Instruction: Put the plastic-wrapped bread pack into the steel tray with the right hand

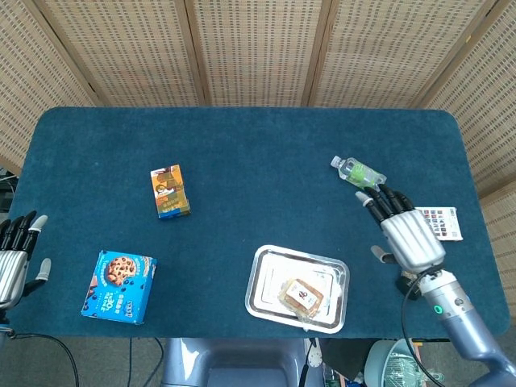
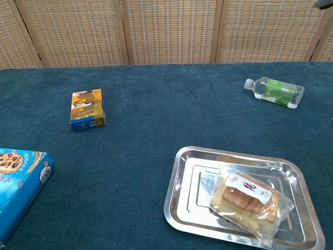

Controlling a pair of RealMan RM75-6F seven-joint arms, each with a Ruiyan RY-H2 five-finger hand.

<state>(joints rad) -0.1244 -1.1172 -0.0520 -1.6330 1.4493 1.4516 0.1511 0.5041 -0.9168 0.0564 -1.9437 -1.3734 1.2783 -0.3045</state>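
Well, the bread pack (image 2: 250, 203) lies flat inside the steel tray (image 2: 183, 172), toward the tray's right and near side, its long axis slanting from upper left to lower right in the chest view, with one crinkled corner of the wrap reaching the tray's near rim. The right hand (image 1: 409, 235) is off to the right of the tray and a bit farther back on the table, well apart from the pack, its fingers spread and holding nothing; from the hand, the pack lies to the left and toward the robot. The fingertips point away toward the water bottle (image 1: 359, 174), which lies on its side just beyond them, and the hand hides part of a white card with coloured squares (image 1: 448, 224) at the table's right edge. The chest view shows only a fingertip of this hand, at its top right corner. The left hand (image 1: 14, 258) sits at the far left edge of the table, fingers apart and empty, much farther from the tray than the right one. To my eye the job looks finished, since the pack rests in the tray with nothing gripping it. If any move is left it is only getting the right arm clear, and there is open blue cloth between hand and tray for that; the bottle ahead and the card beneath are the things to mind. The orange snack box (image 1: 169, 191) and the blue cookie box (image 1: 118, 286) lie well out of the way on the left.
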